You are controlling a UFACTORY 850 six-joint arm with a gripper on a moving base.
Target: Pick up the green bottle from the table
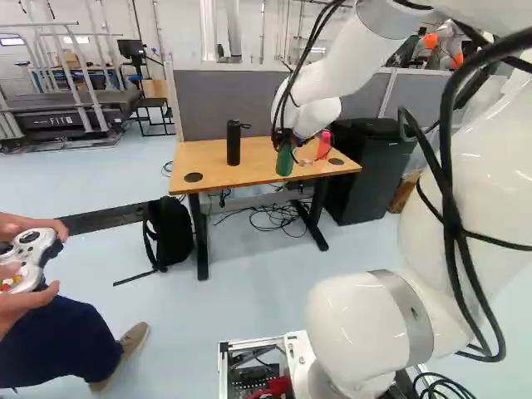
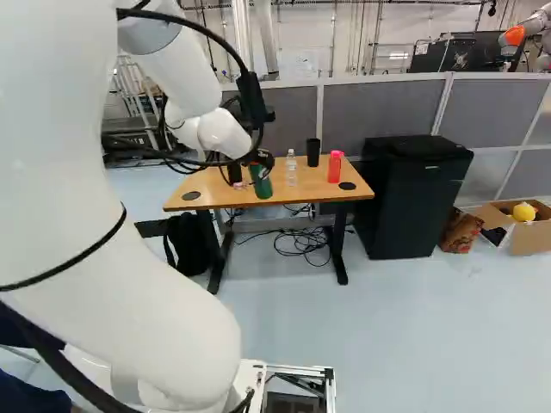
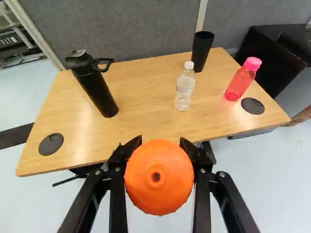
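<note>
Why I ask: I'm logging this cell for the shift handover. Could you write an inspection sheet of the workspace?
Surface: wooden table, two round black inserts; no spill seen.
Job's things: green bottle, orange-topped, at the table's front edge; whether its base touches the table, cannot tell.
Clutter: black flask, clear bottle, pink bottle and black cup, all upright.
Gripper: shut on the green bottle.
Cables: black cables looped along the arm; tangled floor cables under the table.
Surroundings: backpack by a table leg, black cabinet beside the table, grey partition behind.
</note>
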